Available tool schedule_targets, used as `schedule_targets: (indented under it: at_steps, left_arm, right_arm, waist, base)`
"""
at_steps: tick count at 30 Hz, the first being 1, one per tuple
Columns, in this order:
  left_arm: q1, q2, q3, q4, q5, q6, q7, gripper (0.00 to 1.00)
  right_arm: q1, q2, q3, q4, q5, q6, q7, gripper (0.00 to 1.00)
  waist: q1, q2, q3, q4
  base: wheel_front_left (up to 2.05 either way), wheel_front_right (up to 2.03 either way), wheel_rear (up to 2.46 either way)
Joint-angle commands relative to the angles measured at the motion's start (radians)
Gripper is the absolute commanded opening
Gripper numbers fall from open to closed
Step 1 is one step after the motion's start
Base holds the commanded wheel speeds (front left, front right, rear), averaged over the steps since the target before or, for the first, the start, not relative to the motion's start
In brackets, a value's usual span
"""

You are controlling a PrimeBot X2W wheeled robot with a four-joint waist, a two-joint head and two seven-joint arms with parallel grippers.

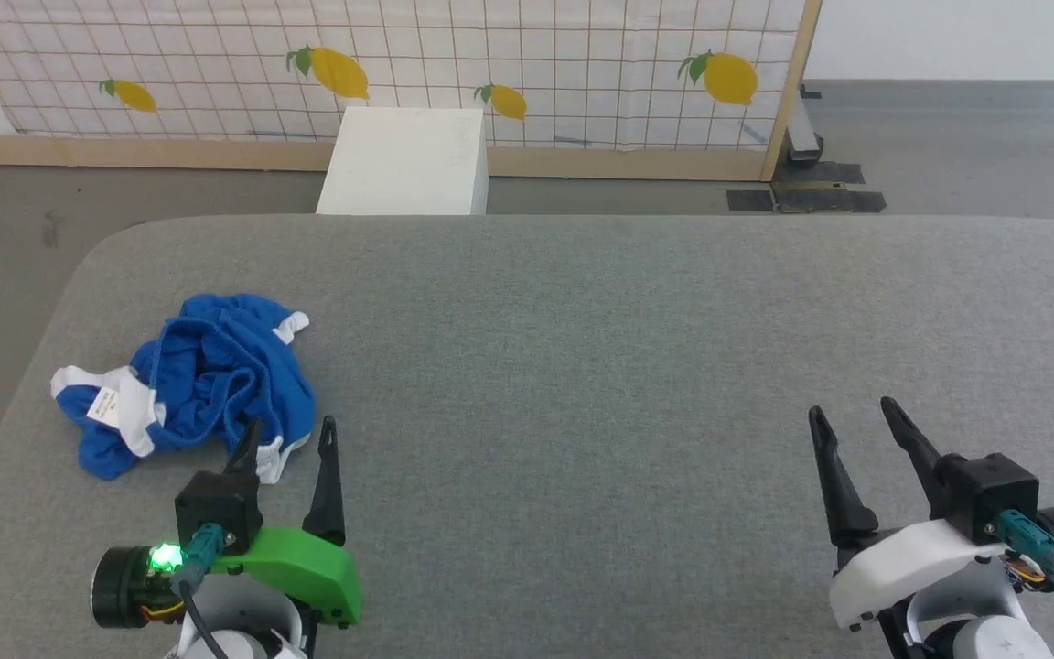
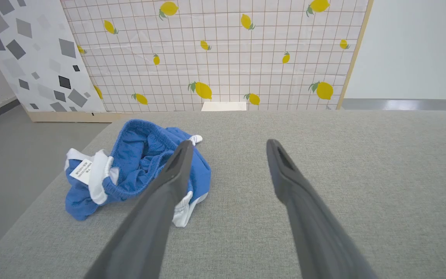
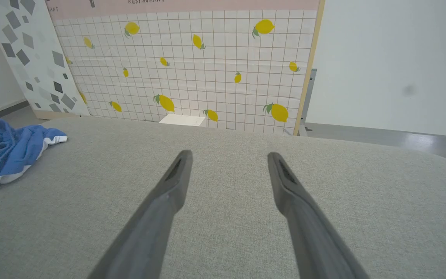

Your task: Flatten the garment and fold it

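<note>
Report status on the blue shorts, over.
Left hand open, empty, close by the shorts. Right hand open, empty, well off to the right. Shorts bunched in a heap on the grey pad, not flattened. Nothing in the way.

1 garment (image 1: 207, 375), 2 hands (image 1: 290, 423) (image 1: 852, 407), 1 wht box (image 1: 403, 160)

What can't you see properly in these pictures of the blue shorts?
- Writing on the white label: too small to read, left wrist and head views.
- Part of the shorts: hidden behind a finger of the left gripper, left wrist view.
- Rest of the shorts: cut off by the left edge, right wrist view.
- Leg shapes: buried in crumpled folds, head view.
</note>
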State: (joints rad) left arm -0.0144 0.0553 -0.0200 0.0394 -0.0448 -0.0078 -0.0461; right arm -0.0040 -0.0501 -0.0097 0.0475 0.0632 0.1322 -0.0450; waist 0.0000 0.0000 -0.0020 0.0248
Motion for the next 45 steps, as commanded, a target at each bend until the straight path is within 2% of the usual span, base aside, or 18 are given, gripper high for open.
schedule_targets:
  at_steps: [1, 24, 45]
  left_arm:
    - [-0.003, -0.001, -0.002, 0.006, -0.012, -0.001, -0.01, 1.0]
    - [0.002, -0.002, -0.001, 0.037, -0.046, -0.002, -0.057, 1.0]
    - [0.006, -0.003, -0.003, 0.065, -0.078, -0.004, -0.1, 1.0]
  right_arm:
    - [0.012, 0.0, -0.002, 0.006, 0.011, 0.0, -0.013, 1.0]
    - [0.021, 0.0, 0.006, 0.058, 0.064, -0.001, -0.06, 1.0]
    - [0.028, 0.0, 0.014, 0.106, 0.11, -0.001, -0.102, 1.0]
  waist:
    - [0.0, 0.0, 0.001, 0.008]
    - [0.0, 0.0, -0.002, 0.11]
    - [0.0, 0.0, -0.005, 0.176]
  base:
    - [0.0, 0.0, 0.0]
    - [0.0, 0.0, 0.0]
    - [0.0, 0.0, 0.0]
